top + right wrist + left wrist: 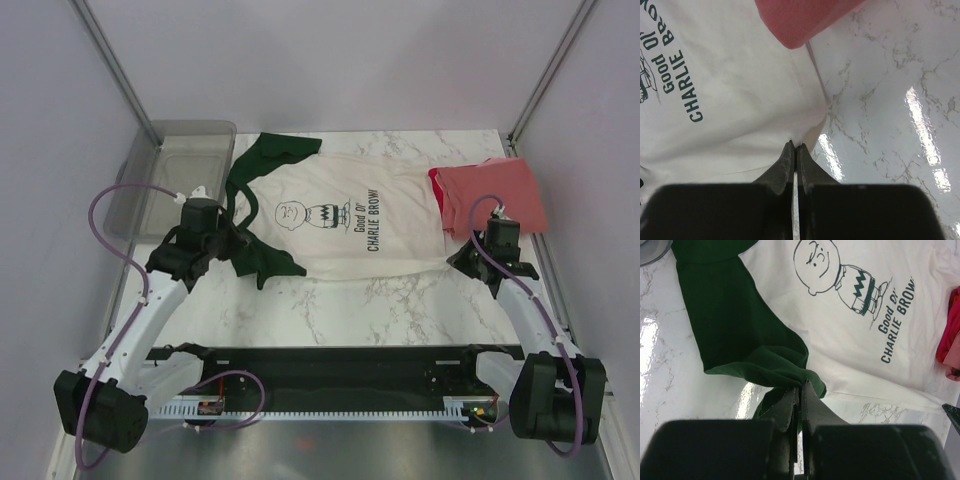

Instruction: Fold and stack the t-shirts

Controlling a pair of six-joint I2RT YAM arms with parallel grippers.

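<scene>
Left gripper (800,386): shut, both fingers (789,402) pressed together on a bunched fold of the dark green sleeve (740,335) of the cream-white t-shirt (840,360).

Right gripper (794,146): also shut, and the cloth puckered into creases at my fingertips where they pinched the hem edge of that shirt.

Writing noted: the chest print read "Good Ol' CHARLIE BROWN" in dark letters. In my left wrist view the last letter ran into a crease, and in my right wrist view only part of the lettering came into frame. Beside the lettering stood a black-line cartoon boy (835,277) with a zigzag band across his shirt.

The cream-white t-shirt lay spread flat, print side up, across the middle of the marble-patterned table (380,300), with its neck toward my left arm and its hem toward my right.

The coral-red t-shirt (500,195) lay folded at the far right, and its near edge overlapped the cream shirt's hem.

Differences between views: only the top view showed the second green sleeve (280,150) at the far side and the whole clear grey bin (170,170) at the far left. My left wrist view caught just a corner of that bin and a sliver of the red cloth. My right wrist view showed the red cloth resting on the cream one.

Count: at least three t-shirts with the bright red one under the coral-red one, two green sleeves, one bin, two grippers.
</scene>
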